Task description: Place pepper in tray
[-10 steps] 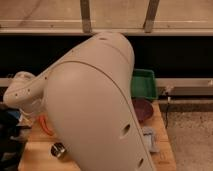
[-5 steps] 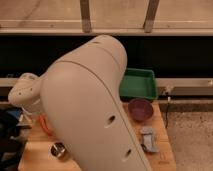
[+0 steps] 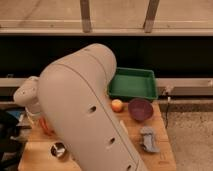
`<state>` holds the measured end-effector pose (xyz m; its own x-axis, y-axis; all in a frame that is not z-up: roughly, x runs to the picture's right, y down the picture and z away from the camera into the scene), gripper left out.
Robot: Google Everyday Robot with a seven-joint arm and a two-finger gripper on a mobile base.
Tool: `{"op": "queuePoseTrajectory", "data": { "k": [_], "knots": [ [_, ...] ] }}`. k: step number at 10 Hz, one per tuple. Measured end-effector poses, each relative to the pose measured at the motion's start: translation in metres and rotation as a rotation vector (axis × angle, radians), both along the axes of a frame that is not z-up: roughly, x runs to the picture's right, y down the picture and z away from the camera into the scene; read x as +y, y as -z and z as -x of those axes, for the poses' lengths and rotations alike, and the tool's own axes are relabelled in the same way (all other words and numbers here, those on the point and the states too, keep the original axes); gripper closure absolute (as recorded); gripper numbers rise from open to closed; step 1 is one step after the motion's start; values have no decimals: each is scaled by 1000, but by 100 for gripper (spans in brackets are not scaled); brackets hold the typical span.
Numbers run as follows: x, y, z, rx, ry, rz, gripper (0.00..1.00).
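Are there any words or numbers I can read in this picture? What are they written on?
No text: nothing in this view can be read.
The green tray, purple bowl, orange fruit and big robot arm all look plain, with no labels or numbers.
The tool shows only in part; the arm fills the front of the view.

One camera only, high up, probably on the robot itself, tilted down across the table (image 3: 35, 152) toward the tray (image 3: 132, 95) at the far edge. The arm (image 3: 85, 110) sits very close and fills centre-left; gripper partly hidden from this angle.
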<state>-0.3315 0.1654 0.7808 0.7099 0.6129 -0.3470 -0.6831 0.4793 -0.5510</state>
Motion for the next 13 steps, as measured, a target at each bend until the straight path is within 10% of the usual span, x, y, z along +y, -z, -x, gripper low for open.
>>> {"op": "queuePoseTrajectory", "data": {
  "k": [11,13],
  "knots": [
    [54,-38,2,57,14,132,34],
    [55,-39,0,61,17,134,47]
  ]
}}
